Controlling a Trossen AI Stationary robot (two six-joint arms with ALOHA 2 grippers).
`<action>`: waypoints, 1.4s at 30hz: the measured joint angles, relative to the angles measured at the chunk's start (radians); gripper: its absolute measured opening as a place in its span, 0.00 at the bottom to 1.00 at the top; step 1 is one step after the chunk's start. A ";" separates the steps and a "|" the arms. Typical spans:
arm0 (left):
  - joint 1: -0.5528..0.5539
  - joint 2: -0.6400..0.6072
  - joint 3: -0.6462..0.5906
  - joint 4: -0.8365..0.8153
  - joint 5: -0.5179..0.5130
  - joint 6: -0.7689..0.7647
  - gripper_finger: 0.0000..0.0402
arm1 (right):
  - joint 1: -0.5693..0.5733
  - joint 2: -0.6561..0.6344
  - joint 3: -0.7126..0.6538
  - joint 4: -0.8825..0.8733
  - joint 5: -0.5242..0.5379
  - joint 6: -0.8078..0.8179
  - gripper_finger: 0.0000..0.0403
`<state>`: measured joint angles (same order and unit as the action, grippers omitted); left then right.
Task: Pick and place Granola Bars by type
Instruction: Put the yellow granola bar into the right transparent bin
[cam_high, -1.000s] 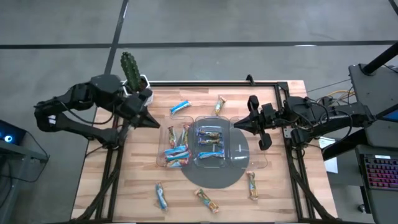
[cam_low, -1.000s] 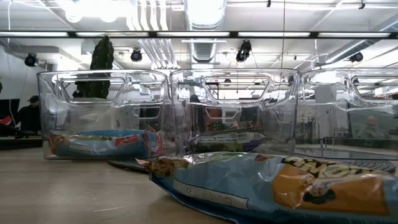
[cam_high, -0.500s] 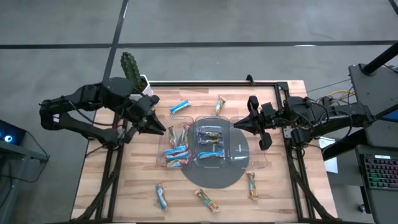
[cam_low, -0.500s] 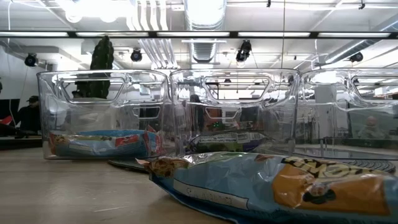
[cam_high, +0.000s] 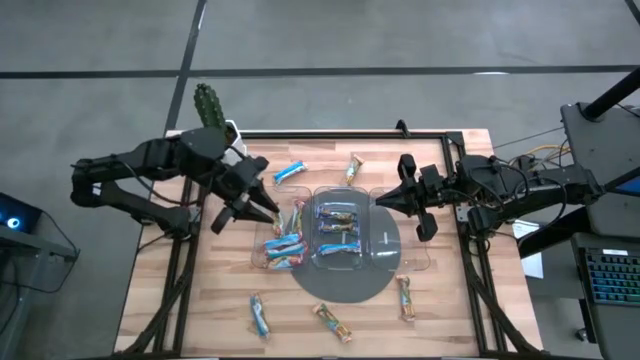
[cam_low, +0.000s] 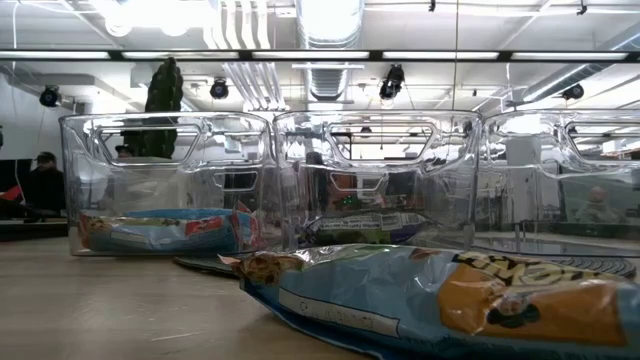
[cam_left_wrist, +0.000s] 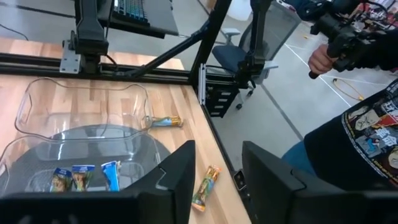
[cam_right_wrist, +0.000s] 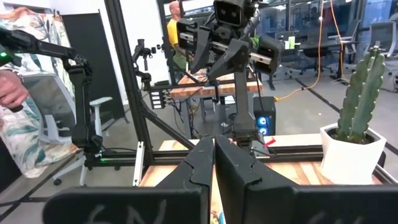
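Note:
Granola Bars lie in a clear three-compartment tray (cam_high: 390, 262): blue and red-gold ones (cam_high: 285, 246) in its left compartment, a blue one and others (cam_high: 338, 222) in the middle one. Loose bars lie on the table: a blue one (cam_high: 290, 172) and a gold one (cam_high: 354, 168) at the far side, and three near the front edge (cam_high: 260, 315) (cam_high: 333, 322) (cam_high: 405, 298). My left gripper (cam_high: 262, 208) hovers open at the tray's left end, with nothing between its fingers (cam_left_wrist: 217, 180). My right gripper (cam_high: 385, 200) hangs shut over the tray's right compartment (cam_left_wrist: 81, 112).
A potted cactus (cam_high: 210, 110) stands at the table's far left corner. A grey round mat (cam_high: 345, 285) lies under the tray. In the low view a blue bar (cam_low: 440, 300) lies close in front of the tray (cam_low: 280, 180). A person (cam_left_wrist: 354, 143) stands beyond the table.
My left gripper has moved from the far left toward the tray's left compartment, a little toward the near edge, and its fingers have opened. My right gripper has kept still and shut.

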<state>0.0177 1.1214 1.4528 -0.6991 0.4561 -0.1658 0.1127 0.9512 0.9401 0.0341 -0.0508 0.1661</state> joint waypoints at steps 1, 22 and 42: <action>0.000 0.001 0.000 0.000 0.000 -0.002 0.30 | 0.000 0.000 0.000 0.000 0.000 0.000 0.02; 0.000 0.001 0.000 0.011 -0.001 -0.099 0.31 | 0.000 0.000 0.000 0.000 -0.001 0.018 0.02; 0.000 0.014 -0.001 0.011 -0.031 -0.005 0.31 | 0.000 0.000 0.000 0.000 0.000 0.018 0.02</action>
<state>0.0177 1.1356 1.4517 -0.6880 0.4255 -0.1711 0.1127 0.9516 0.9401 0.0338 -0.0509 0.1841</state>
